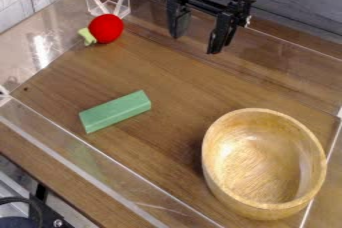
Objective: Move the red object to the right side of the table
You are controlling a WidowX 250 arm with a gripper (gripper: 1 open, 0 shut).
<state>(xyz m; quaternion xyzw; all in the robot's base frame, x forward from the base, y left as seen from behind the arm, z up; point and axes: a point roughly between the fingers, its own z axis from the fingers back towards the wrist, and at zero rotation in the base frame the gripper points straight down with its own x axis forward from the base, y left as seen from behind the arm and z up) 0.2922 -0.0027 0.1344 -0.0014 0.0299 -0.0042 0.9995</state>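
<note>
We see the table (187,82), brown wood grain with low clear walls. The wooden bowl (265,162) sits at the near right. Our gripper (198,30) hangs at the far middle, pointing down, fingers spread wide and holding nothing. The green block (115,111) lies left of centre, tilted. The red object (104,29) rests at the far left, apart from the gripper.

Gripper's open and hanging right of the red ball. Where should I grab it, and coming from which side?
Grip the red object across its round body, coming down from above with the open gripper centred on it. Keep the fingers off the green-yellow stem piece poking out at its lower left, and mind the clear wall close behind it; a ball will likely roll if nudged sideways.
</note>
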